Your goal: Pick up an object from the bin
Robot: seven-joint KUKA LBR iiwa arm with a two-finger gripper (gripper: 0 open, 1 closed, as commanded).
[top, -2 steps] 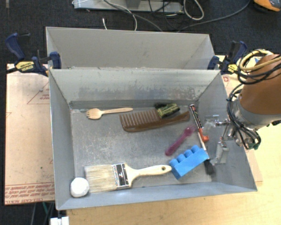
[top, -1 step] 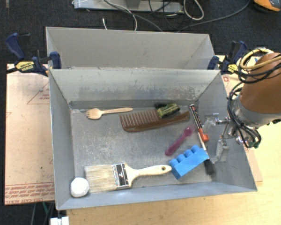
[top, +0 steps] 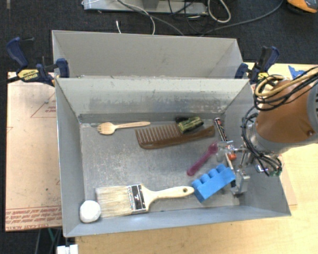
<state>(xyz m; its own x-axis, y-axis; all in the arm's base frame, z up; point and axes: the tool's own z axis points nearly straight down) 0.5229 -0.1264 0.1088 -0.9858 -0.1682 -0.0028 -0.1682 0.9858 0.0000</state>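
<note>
**A:** Start at the far side from the gripper (top: 237, 172). What lies out there?

**B:** Farthest to its left, and a little nearer the camera, a white ball (top: 89, 211) sits in a corner of the bin (top: 69, 157). It touches the bristles of a paintbrush (top: 143, 197). The brush's pale handle points back toward the gripper and ends just short of the blue block (top: 214, 183).

**A:** And along the far wall?

**B:** Well left of the gripper and beyond it, a wooden fork (top: 122, 126) lies flat. Next toward the gripper comes a brown comb (top: 169, 136). A small dark green and yellow thing (top: 190, 124) rests at the end of the comb closer to the gripper.

**A:** Closer in?

**B:** A purple stick (top: 201, 161) lies slanted just left of the gripper, its upper end the nearer one. Below that stick is the blue block, notched along its upper edge. It lies right beside the gripper on its left, with its right end up against the gripper's metal parts.

**A:** Is the block gripped?

**B:** I can't tell. The gripper is low in the bin, but whether it is open or closed, or has hold of anything, can't be made out. To its right is the arm's orange cover (top: 286, 115).
</note>
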